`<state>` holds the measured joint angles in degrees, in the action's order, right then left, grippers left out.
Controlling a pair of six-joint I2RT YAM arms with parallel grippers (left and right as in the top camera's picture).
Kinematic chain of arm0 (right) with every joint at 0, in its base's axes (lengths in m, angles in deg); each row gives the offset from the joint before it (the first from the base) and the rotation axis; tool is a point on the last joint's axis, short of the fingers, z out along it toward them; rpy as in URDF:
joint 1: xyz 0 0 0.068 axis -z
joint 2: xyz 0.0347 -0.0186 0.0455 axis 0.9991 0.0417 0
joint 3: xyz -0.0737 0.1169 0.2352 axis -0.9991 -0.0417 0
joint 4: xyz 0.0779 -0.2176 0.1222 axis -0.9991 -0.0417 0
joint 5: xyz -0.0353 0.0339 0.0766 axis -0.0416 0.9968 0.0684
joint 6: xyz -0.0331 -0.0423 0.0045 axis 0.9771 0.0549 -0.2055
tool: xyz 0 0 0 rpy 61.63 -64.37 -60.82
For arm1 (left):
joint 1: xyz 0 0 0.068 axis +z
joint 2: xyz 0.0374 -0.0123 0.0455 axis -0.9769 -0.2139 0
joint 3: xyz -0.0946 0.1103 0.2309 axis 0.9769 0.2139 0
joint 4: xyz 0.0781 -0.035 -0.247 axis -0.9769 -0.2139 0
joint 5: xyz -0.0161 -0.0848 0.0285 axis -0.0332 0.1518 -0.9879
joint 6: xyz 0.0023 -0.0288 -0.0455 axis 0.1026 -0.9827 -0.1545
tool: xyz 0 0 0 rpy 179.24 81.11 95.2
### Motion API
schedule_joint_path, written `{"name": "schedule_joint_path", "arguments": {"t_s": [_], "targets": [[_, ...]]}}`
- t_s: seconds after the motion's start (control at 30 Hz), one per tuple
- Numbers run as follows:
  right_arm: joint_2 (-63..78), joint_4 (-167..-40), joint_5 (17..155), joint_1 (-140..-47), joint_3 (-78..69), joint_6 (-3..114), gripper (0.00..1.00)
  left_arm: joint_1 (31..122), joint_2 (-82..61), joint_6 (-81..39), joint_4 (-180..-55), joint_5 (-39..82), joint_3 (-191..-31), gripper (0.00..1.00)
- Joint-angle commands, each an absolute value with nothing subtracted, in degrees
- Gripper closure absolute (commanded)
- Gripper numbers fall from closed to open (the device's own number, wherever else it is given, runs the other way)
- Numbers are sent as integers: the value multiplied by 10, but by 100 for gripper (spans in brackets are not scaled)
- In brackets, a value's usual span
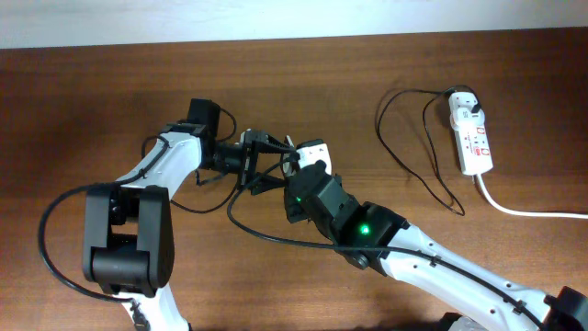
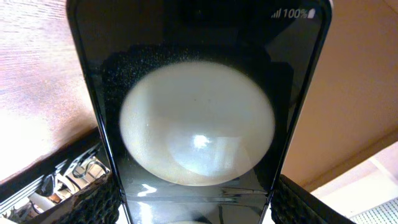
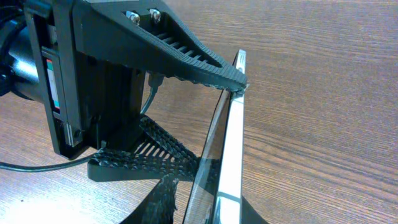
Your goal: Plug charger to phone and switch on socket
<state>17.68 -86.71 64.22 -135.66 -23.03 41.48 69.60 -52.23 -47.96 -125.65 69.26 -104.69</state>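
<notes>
Where the overhead view takes in everything, the largest item is the brown wooden surface, filling the frame below a pale strip along the top edge.

- Right arm: white and black, entering at the lower right and reaching up-left to frame centre, with a green light lit near its wrist.
- Left arm: black base at the lower left, white link rising toward centre.
- The socket: white strip with red marks, lying at the upper right. Its thick white cord runs off the right edge.
- The charger: thin black cable looped on the surface just left of the socket. Its white plug adapter is seated at the socket's upper end. The connector tip cannot be made out.
- The phone: at frame centre, well apart from the socket. In the left wrist view its glossy black face fills the frame, with one white circle at centre and "100%" at the upper right. In the right wrist view it is seen edge-on.
- Left jaws: clamped on the phone, one finger bearing on each of its side edges.
- Right jaws: set close on either side of the phone's lower end, at the bottom of the right wrist view. Whether they press it cannot be told.
</notes>
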Motion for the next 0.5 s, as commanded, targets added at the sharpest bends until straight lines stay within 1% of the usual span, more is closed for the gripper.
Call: {"name": "schedule_joint_path", "arguments": {"t_s": [0.0, 0.13, 0.17, 0.27, 0.33, 0.47], "targets": [[181, -866, 644, -1360, -220, 417, 76, 696, -521, -484, -1256, 686, -1049, 28], [181, -885, 645, -1360, -220, 416, 76, 696, -521, -494, -1256, 658, -1049, 28], [181, -884, 646, -1360, -220, 392, 76, 695, -521, -514, -1256, 655, -1049, 29], [201, -883, 646, -1360, -220, 381, 76, 695, -521, -522, -1252, 639, -1049, 29], [221, -877, 646, -1360, -220, 360, 76, 695, -521, -523, -1252, 637, -1049, 29], [224, -846, 646, -1360, -220, 360, 76, 695, -521, -523, -1252, 629, -1049, 29]]}}
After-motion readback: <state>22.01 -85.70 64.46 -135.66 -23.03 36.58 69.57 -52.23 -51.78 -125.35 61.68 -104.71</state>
